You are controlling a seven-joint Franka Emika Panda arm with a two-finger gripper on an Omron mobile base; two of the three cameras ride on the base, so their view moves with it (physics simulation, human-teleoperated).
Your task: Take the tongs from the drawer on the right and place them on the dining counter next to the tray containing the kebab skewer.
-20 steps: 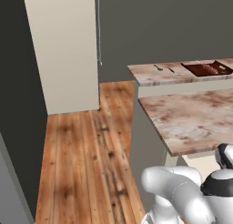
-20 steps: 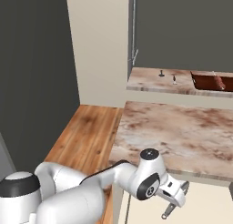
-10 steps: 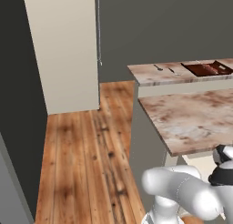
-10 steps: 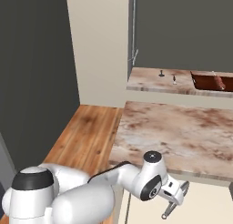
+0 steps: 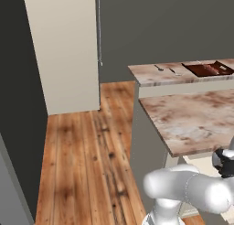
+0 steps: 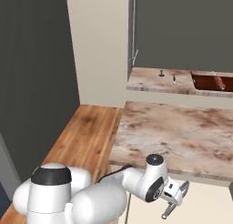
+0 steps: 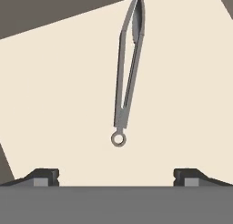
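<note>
On the pale drawer floor (image 7: 59, 104), the tongs (image 7: 129, 68) lie straight ahead of the wide-open, empty gripper (image 7: 116, 175), ring end nearest, long axis running away from the jaws toward the far edge.

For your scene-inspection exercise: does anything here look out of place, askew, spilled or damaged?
Nothing stands out. The tongs lie flat and whole on the cream drawer floor, with the open gripper apart from them. On the dining counter the tray sits level, and two small utensils lie beside it. No spill shows.
</note>
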